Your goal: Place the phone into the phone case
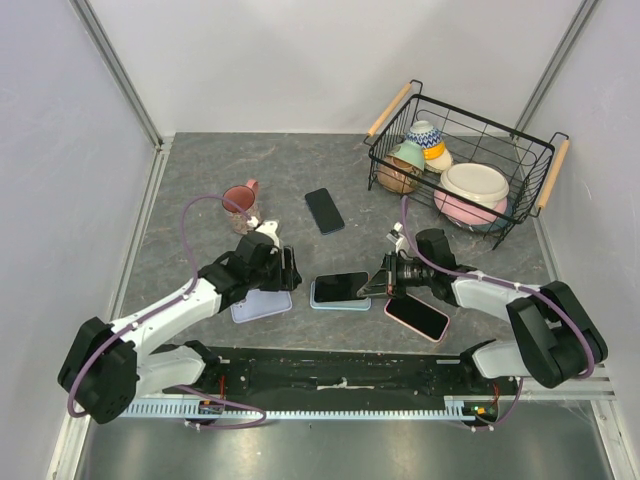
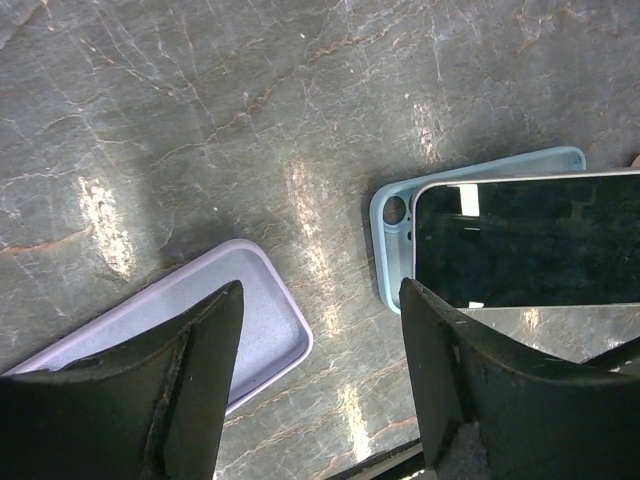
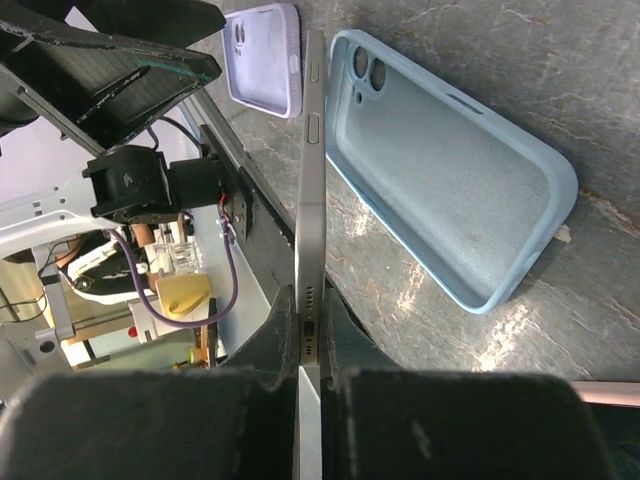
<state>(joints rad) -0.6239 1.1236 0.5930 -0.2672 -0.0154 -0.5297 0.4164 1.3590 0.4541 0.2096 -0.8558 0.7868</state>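
From above, the right gripper (image 1: 374, 288) pinches one end of the phone (image 1: 340, 286), holding it just over the light blue case (image 1: 335, 305) in the middle of the table (image 1: 200, 180). The left gripper (image 1: 288, 270) hangs wide open with nothing in it, above the purple case (image 1: 262, 306). On the left wrist camera, the left fingers (image 2: 180, 390) stand far apart, and the phone covers most of the light blue case. On the right wrist camera, the right fingers (image 3: 260, 350) squeeze the phone's thin edge, beside the open light blue case.
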